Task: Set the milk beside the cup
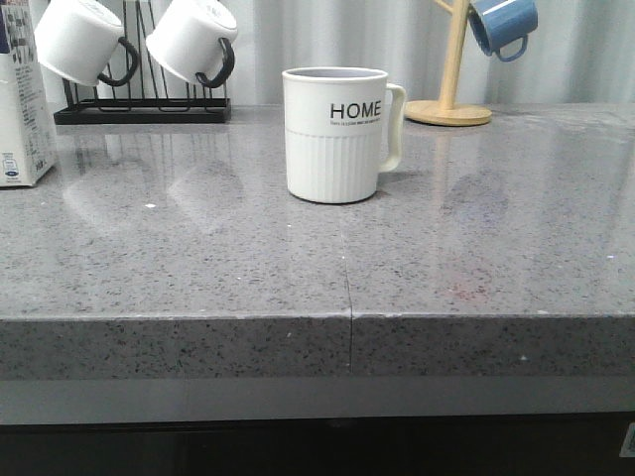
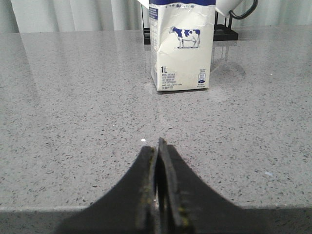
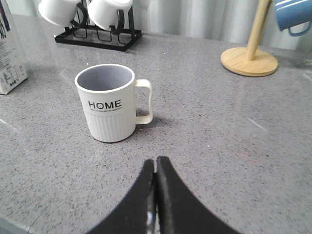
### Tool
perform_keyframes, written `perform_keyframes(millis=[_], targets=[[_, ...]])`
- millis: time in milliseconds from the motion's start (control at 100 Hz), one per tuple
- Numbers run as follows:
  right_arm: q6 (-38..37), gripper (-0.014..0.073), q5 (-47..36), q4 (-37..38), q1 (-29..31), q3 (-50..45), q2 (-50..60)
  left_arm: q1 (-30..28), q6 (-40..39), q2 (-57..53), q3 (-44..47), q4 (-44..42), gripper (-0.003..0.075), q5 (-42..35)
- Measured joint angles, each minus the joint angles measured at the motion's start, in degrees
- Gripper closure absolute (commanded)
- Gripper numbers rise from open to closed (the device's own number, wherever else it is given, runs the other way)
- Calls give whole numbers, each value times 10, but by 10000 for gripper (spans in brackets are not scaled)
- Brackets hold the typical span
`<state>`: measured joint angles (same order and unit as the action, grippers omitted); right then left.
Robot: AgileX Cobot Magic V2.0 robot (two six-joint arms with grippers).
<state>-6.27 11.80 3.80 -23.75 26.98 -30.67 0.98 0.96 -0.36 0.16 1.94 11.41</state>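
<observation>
The milk carton stands upright at the far left of the grey counter, cut off by the front view's edge. The left wrist view shows its cow picture and "1L" face, some way ahead of my left gripper, which is shut and empty near the counter's front edge. The cream "HOME" cup stands mid-counter, handle to the right. In the right wrist view the cup is ahead of my right gripper, which is shut and empty. Neither gripper shows in the front view.
A black rack with two white black-handled mugs stands at the back left, just behind the milk. A wooden mug tree with a blue mug stands at the back right. The counter's front edge is near.
</observation>
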Motion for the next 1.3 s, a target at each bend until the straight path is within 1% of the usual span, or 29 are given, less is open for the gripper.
perform_keyframes(millis=[290, 370, 560, 650, 720, 790, 880, 970, 1080, 1120, 1150, 1190, 1200, 1220, 1230, 1240, 1250, 1260, 1270, 1290, 1300], targets=[[0, 668, 148, 0, 0, 0, 178, 0, 0, 0, 0, 0, 741, -1], [0, 668, 186, 0, 0, 0, 216, 0, 0, 0, 0, 0, 741, -16], [0, 668, 248, 0, 0, 0, 269, 0, 0, 0, 0, 4, 741, -76], [0, 668, 259, 1, 0, 0, 275, 0, 0, 0, 0, 5, 741, -106], [0, 668, 261, 1, 0, 0, 275, 0, 0, 0, -2, 6, 741, -109], [0, 668, 261, 1, 0, 0, 275, 0, 0, 0, -11, 6, 741, -89], [0, 668, 262, 1, 0, 0, 275, 0, 0, 10, -53, 6, 741, -44], [0, 668, 262, 2, 0, 0, 275, 0, 0, 54, -114, 6, 741, 3], [0, 668, 262, 2, 0, 0, 275, 0, 0, 130, -175, 6, 734, 28], [0, 668, 262, 2, 0, 0, 275, 0, 0, 159, -190, 6, 704, 33], [0, 668, 262, 2, 0, 0, 275, 0, 0, 178, -204, 6, 666, 33], [0, 668, 262, 2, 0, 0, 275, 0, 1, 206, -215, 6, 584, 33], [0, 668, 262, 2, 0, 0, 275, 0, 1, 211, -219, 6, 551, 33], [0, 668, 262, 2, 0, 0, 275, 0, 2, 225, -225, 6, 513, 32], [0, 668, 262, 2, 0, 0, 275, 0, 2, 230, -226, 6, 473, 30], [0, 668, 262, 2, 0, 0, 275, 0, 2, 239, -228, 6, 452, 29], [0, 668, 262, 2, 0, 0, 275, 0, 2, 244, -231, 6, 409, 27], [0, 668, 262, 2, 0, 0, 275, 0, 2, 253, -232, 6, 386, 26], [0, 668, 262, 2, 0, 0, 275, 0, 3, 258, -235, 6, 339, 25], [0, 668, 262, 2, 0, 0, 275, 0, 3, 272, -239, 6, 293, 22], [0, 668, 262, 2, 0, 0, 275, 0, 3, 277, -240, 6, 246, 19]])
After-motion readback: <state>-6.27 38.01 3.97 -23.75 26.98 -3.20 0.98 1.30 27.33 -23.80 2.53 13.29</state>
